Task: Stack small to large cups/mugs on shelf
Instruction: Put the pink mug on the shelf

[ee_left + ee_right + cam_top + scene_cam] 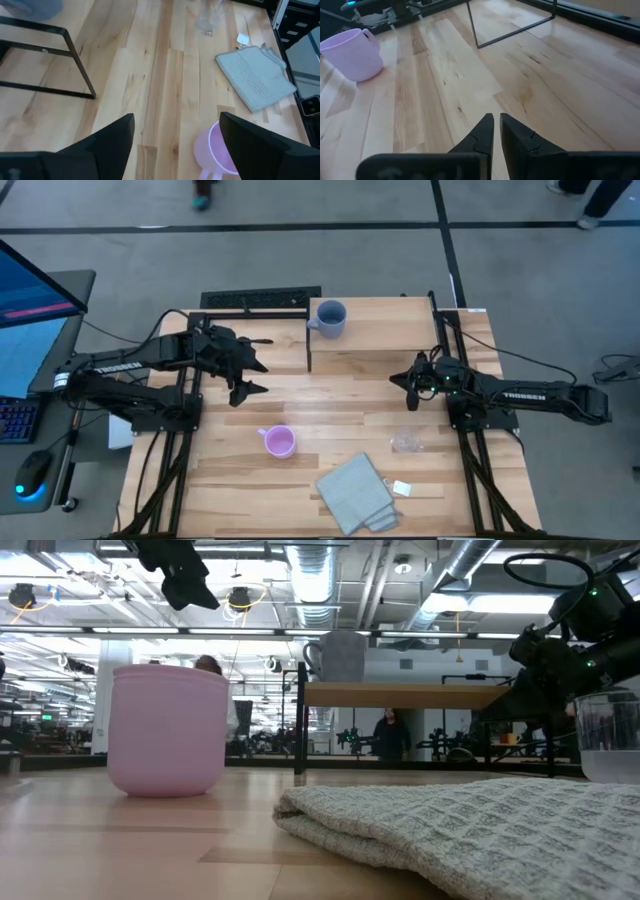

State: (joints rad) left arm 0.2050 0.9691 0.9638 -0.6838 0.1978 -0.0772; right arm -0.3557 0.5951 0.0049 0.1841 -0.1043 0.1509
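Left gripper (243, 378) has its jaws spread wide with nothing in them, hanging over the table (300, 405) just up from the pink mug (279, 442). Right gripper (411, 387) is pinched nearly closed and empty, sitting by the shelf (400, 320), with the clear cup (405, 443) on the table below it. Blue-grey mug (330, 319) is upright on the shelf's left end. Folded cloth (355, 493) lies near the front edge, between the pink mug and clear cup.

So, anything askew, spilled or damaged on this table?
Nothing stands out. The blue-grey mug sits upright on the shelf; the pink mug and clear cup stand upright on the table beside the folded cloth.
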